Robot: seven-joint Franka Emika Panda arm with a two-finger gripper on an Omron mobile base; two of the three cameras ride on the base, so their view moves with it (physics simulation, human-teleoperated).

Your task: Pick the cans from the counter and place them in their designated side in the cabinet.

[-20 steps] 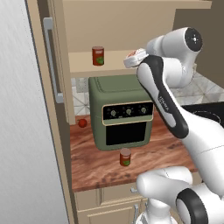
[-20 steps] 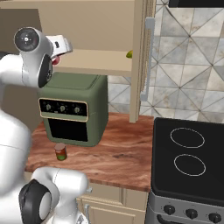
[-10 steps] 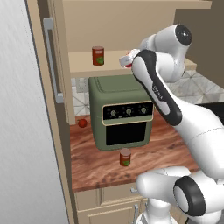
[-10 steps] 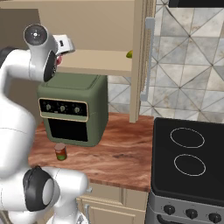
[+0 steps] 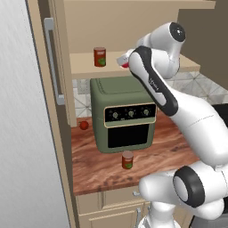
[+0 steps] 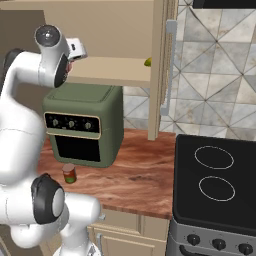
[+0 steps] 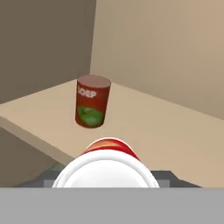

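Hand view had the bright red can (image 7: 106, 168) right up close at the bottom, white top rim facing the camera, sitting in the gripper (image 7: 106, 175) with the jaws closed around it. Beyond it on the cabinet shelf (image 7: 175, 135) stood a brown-red can (image 7: 92, 101) with a green label patch, upright, near the back left corner, well apart from the held one.

Left base view showed the arm reaching up high, the gripper (image 5: 126, 61) at the shelf's front edge above the green oven (image 5: 122, 113). The shelf can (image 5: 99, 57) stood toward the left end of the board. Down on the tabletop (image 5: 98, 167), another brown-red can (image 5: 127, 160) stood upright just in front of the oven, near the front edge. A small red fruit (image 5: 83, 125) lay at the left edge beside the cabinet door (image 5: 53, 71).
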